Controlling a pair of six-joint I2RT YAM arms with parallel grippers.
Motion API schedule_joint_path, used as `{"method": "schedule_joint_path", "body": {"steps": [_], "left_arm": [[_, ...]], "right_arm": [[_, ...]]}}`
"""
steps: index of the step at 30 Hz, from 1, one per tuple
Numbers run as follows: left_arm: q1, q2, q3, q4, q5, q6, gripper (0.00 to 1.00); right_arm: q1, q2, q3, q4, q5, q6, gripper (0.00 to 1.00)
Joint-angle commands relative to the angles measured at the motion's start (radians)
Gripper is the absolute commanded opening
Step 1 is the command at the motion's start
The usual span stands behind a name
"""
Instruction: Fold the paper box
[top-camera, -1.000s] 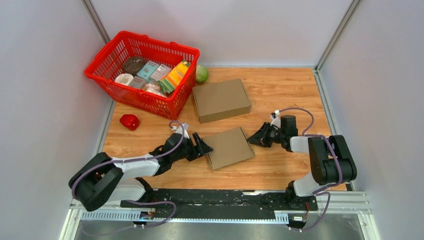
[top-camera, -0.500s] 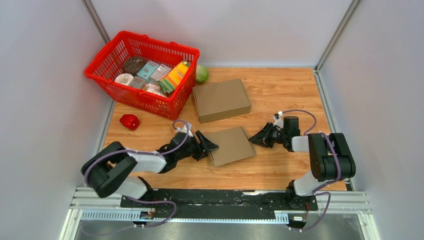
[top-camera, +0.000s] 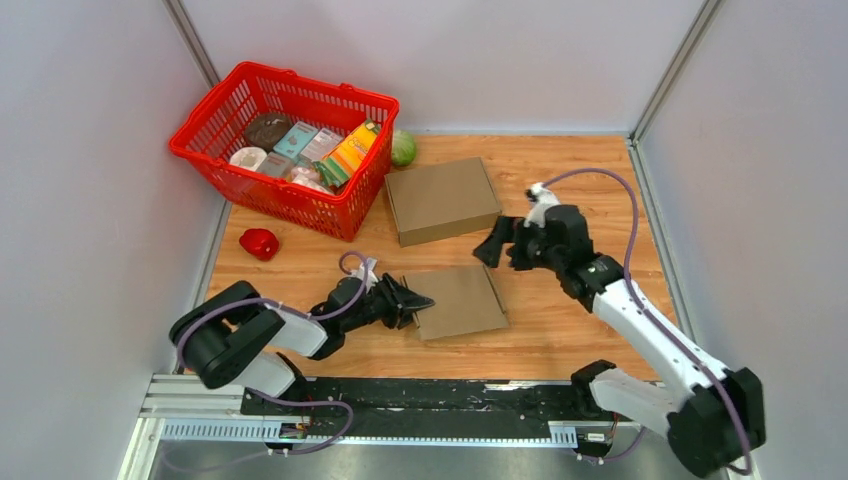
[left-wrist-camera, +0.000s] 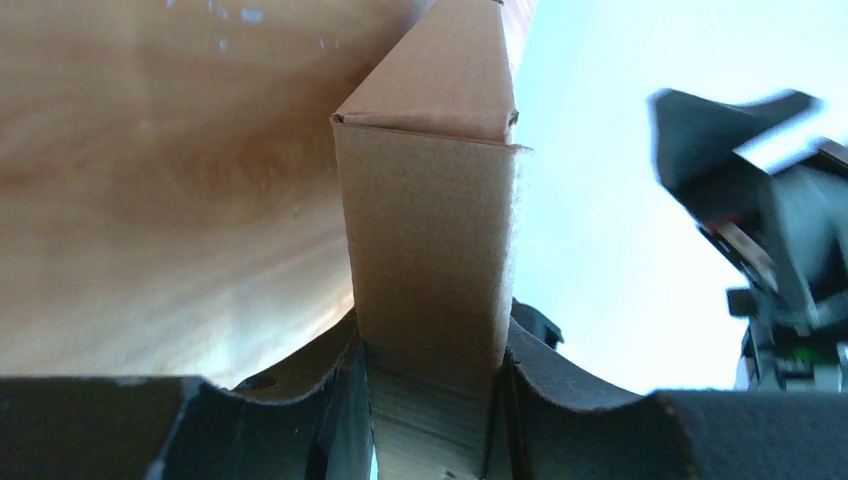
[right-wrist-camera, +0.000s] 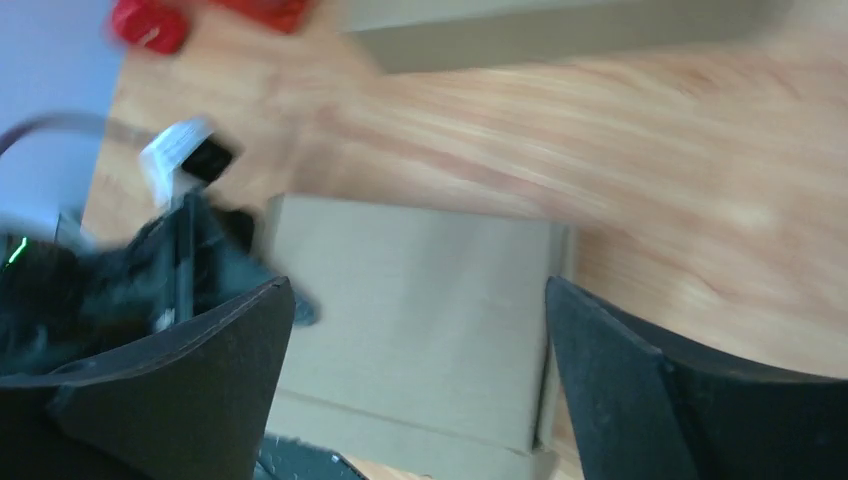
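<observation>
The left gripper (top-camera: 418, 300) pinches the light, probably bendy cardboard box (top-camera: 465, 300) by its left edge; the right gripper (top-camera: 495, 248) hangs wide open, empty.

Top overhead; 2 wrist cams close; all share box (top-camera: 462, 300).

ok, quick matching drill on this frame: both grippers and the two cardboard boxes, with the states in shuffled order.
Things:
1. left gripper
2. right gripper
3. near box
4. far box

States:
A. open, holding nothing
B. lies flat beside the red basket, untouched
C. shut on a cardboard edge
D. pinched at one edge

Pairs: 1-C; 2-A; 3-D; 4-B
</observation>
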Motion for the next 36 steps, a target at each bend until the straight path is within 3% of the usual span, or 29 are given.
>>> {"method": "schedule_joint_path", "body": {"steps": [1,3,4,6,7,10,15,19,23,26,29,31,32,36], "left_arm": [[0.057,-0.165,-0.071,-0.066,0.07,-0.089,0.3],[0.091,-0.273,-0.104,-0.151,0.109,-0.135,0.3],[0.126,-0.313,-0.114,-0.218,0.124,-0.148,0.3],[0.156,-0.437,-0.136,-0.281,0.165,-0.169,0.31],[0.171,-0.482,-0.135,-0.386,0.182,-0.169,0.31],[0.214,-0.663,-0.11,-0.616,0.239,-0.155,0.34],[0.232,-0.918,-0.082,-0.824,0.278,-0.188,0.35],[0.234,-1.034,-0.058,-0.997,0.287,-0.203,0.35],[0.234,-1.105,-0.056,-1.036,0.296,-0.221,0.35],[0.232,-1.122,-0.049,-1.065,0.308,-0.214,0.34],[0.234,-1.133,-0.038,-1.098,0.308,-0.209,0.34],[0.234,-1.139,-0.038,-1.099,0.301,-0.211,0.35],[0.234,-1.142,-0.036,-1.099,0.291,-0.206,0.36],[0.234,-1.137,-0.032,-1.099,0.278,-0.181,0.44]], "right_arm": [[0.479,-0.118,0.117,-0.182,0.392,-0.294,1.0],[0.655,-0.147,0.101,-0.142,0.485,-0.338,1.0],[0.82,-0.158,0.082,-0.117,0.65,-0.389,1.0],[0.939,-0.143,0.081,-0.1,0.747,-0.438,1.0],[1.032,-0.123,0.081,-0.097,0.798,-0.485,1.0],[1.161,-0.088,0.091,-0.074,0.892,-0.55,1.0],[1.237,0.078,0.14,-0.044,0.999,-0.68,1.0],[1.321,0.165,0.134,0.05,1.241,-0.832,1.0],[1.344,0.185,0.052,0.374,1.352,-1.044,1.0],[1.348,0.218,0.032,0.481,1.391,-1.134,1.0],[1.357,0.222,0.038,0.463,1.368,-1.124,0.95],[1.361,0.219,0.048,0.414,1.333,-1.077,0.85],[1.361,0.219,0.051,0.398,1.322,-1.063,0.75],[1.361,0.222,0.055,0.375,1.317,-1.033,0.56]]}}
